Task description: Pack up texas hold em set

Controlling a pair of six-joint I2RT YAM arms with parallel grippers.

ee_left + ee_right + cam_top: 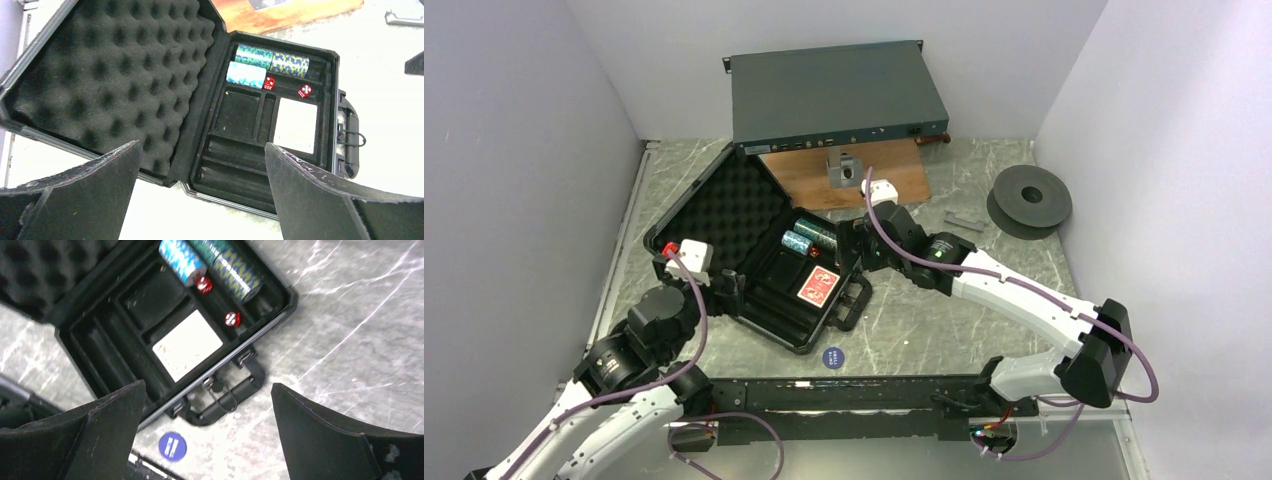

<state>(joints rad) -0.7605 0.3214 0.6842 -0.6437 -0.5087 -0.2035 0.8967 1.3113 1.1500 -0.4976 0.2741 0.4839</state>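
The black briefcase lies open in the middle of the table, its egg-crate foam lid laid back to the left. In its tray are teal-and-white chip stacks, the red-backed card deck and two red dice. The blue disc lies on the table in front of the case handle; it also shows in the right wrist view. My left gripper is open and empty at the case's near left edge. My right gripper is open and empty above the handle.
A large grey rack box stands at the back on a wooden board with a small metal block. A dark grey spool lies back right, a small metal piece near it. A black rail runs along the front.
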